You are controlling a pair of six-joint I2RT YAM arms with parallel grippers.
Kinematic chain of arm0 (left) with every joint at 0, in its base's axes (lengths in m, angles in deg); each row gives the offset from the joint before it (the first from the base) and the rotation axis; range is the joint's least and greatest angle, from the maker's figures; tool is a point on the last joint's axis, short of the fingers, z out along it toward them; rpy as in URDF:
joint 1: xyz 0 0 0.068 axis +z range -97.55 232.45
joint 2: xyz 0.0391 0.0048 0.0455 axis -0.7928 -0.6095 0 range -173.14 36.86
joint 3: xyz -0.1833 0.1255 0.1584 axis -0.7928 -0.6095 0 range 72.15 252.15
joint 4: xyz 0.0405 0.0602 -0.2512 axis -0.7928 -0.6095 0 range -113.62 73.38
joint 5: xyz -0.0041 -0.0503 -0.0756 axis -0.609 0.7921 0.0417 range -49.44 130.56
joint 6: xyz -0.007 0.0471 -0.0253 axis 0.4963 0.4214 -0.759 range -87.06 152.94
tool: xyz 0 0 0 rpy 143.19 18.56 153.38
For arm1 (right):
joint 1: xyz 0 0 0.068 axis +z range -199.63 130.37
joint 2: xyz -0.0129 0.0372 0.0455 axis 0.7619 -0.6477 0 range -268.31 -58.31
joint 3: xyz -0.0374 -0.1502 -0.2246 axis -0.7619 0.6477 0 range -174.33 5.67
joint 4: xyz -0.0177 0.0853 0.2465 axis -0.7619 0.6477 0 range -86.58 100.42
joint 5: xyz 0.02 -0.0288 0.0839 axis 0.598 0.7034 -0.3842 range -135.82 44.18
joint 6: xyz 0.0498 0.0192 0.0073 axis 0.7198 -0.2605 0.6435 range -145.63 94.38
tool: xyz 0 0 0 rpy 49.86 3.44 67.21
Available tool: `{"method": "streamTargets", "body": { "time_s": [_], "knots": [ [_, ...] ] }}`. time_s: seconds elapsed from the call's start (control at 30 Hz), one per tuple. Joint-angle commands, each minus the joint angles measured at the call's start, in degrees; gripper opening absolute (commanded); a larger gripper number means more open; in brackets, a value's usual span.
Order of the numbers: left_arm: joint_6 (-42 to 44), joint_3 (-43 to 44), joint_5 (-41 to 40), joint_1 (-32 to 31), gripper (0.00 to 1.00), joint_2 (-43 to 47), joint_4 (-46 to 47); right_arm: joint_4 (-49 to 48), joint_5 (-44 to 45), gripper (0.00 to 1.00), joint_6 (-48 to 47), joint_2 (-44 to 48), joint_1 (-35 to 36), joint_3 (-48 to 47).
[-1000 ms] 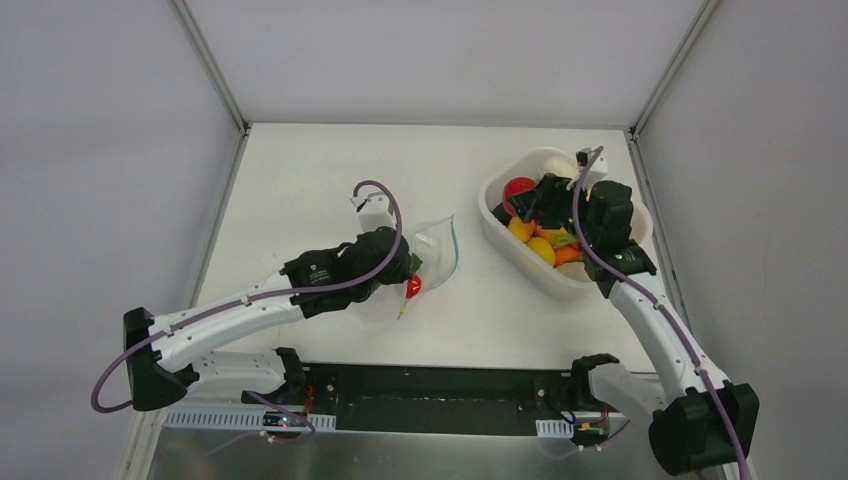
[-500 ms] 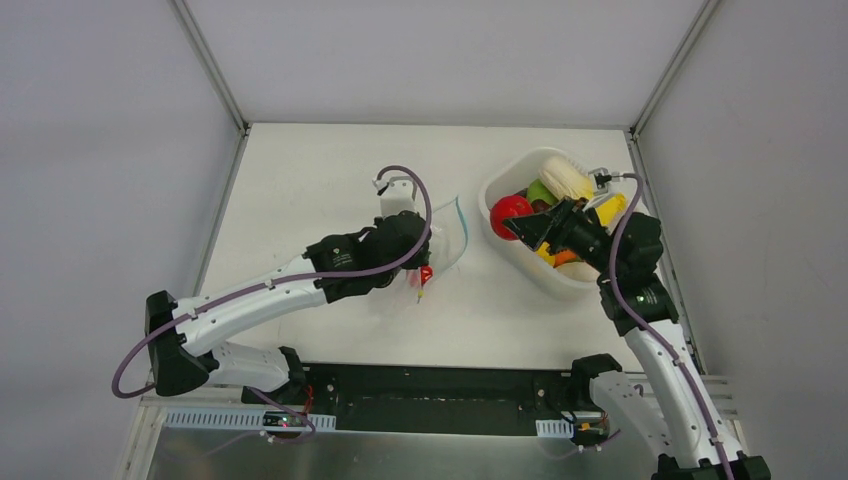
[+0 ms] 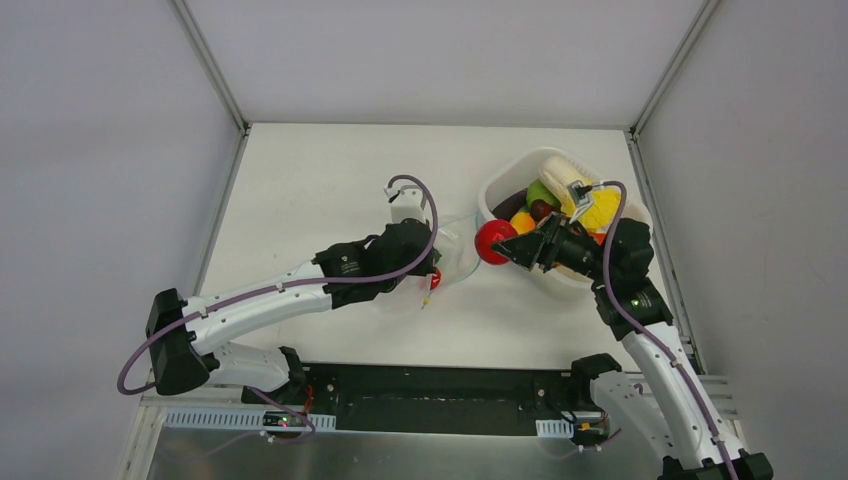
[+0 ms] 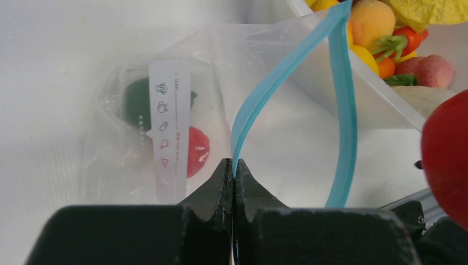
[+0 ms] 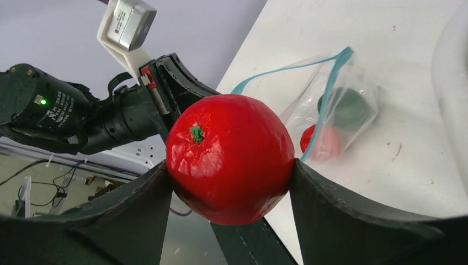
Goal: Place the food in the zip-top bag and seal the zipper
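Loading the bag is the step in hand, judging by how things lie. The right claw (image 5: 229,165) holds a red fruit (image 5: 221,143) between wide-spread jaws, one pad on each side, clear of the table and just outside the tub (image 3: 497,190) behind it, where more food (image 3: 560,185) waits. The left claw (image 4: 234,171) is pinched tight on one strip of the zipper (image 4: 276,83), lifting that lip of the bag (image 4: 127,160). The other strip arcs off to that claw's right, so the mouth gapes toward the fruit. Ahead of the left claw and slightly to its left, a green piece (image 4: 135,99) and a small red piece (image 4: 196,152) already lie inside, partly behind the white label (image 4: 168,138). The fruit hangs just short of the mouth, near the left claw's tip. The next move calls for easing the fruit between the two blue strips and well past them before the jaws part. The gap looks barely wider than the fruit, so a push against the free lip could fold the mouth shut or drag the bag from the left claw. Sealing must wait until the tub's food is in.
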Motion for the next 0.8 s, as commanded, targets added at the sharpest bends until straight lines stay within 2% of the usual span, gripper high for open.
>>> {"method": "streamTargets", "body": {
  "time_s": [0.0, 0.07, 0.17, 0.5, 0.6, 0.67, 0.77],
  "knots": [
    [4.4, -2.0, 3.3, -0.9, 0.00, 1.6, 8.4, 0.0, -0.1, 0.54, -3.3, -0.7, 3.2, -1.6],
    [5.9, -0.8, 3.7, -0.8, 0.00, 1.6, 7.5, 4.8, 5.0, 0.54, -6.3, -1.4, 5.2, -4.0],
    [6.3, 2.4, 3.7, -0.8, 0.00, 0.7, 3.9, 7.5, 7.3, 0.53, -8.3, -3.4, 8.3, -7.6],
    [5.4, -1.6, 6.1, -0.9, 0.00, 0.7, 6.1, 2.0, 23.6, 0.52, -10.5, -4.0, 20.1, -2.7],
    [6.3, 0.0, 6.6, -0.9, 0.00, 0.3, 3.3, -0.5, 28.9, 0.53, -12.1, -3.9, 21.8, -1.5],
    [6.6, 1.1, 6.2, -0.9, 0.00, 0.6, 1.4, -1.5, 29.4, 0.53, -13.1, -4.2, 22.1, -1.4],
    [5.3, -1.6, 4.9, -0.9, 0.00, 2.3, 2.5, -1.8, 29.4, 0.54, -13.9, -5.5, 23.2, -1.3]
  ]
}}
